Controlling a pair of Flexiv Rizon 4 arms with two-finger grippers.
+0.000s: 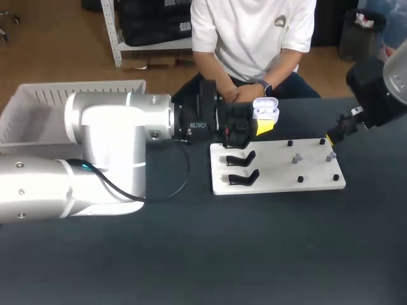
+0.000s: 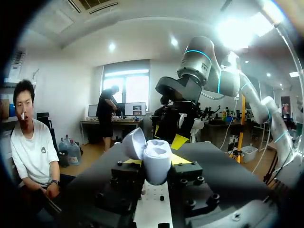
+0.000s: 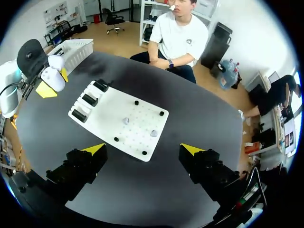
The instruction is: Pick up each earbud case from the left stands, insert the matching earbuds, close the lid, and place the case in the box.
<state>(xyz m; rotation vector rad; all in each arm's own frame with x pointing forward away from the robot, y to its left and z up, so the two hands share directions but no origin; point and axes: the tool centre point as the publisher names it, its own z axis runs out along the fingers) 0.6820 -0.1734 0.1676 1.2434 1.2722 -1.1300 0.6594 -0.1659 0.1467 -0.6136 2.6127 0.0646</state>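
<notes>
My left gripper (image 1: 245, 127) is shut on a white earbud case (image 1: 266, 111), held above the board's far left corner with its lid open. In the left wrist view the case (image 2: 156, 161) sits between the fingers, lid (image 2: 134, 142) tipped back, two hollows showing. The white board (image 1: 276, 184) carries black stands (image 1: 241, 159) on its left and two small earbuds (image 1: 297, 157) (image 1: 331, 156) on pegs at its right. My right gripper (image 1: 331, 138) hangs open off the board's right edge; in its own view the board (image 3: 109, 128) and the earbuds (image 3: 126, 120) lie ahead of it.
A white slatted basket (image 1: 38, 105) stands at the back left, also seen as the basket (image 3: 78, 47) beyond the left arm. Several black pegs (image 1: 300, 180) dot the board. Dark tabletop (image 1: 254, 254) lies in front of the board.
</notes>
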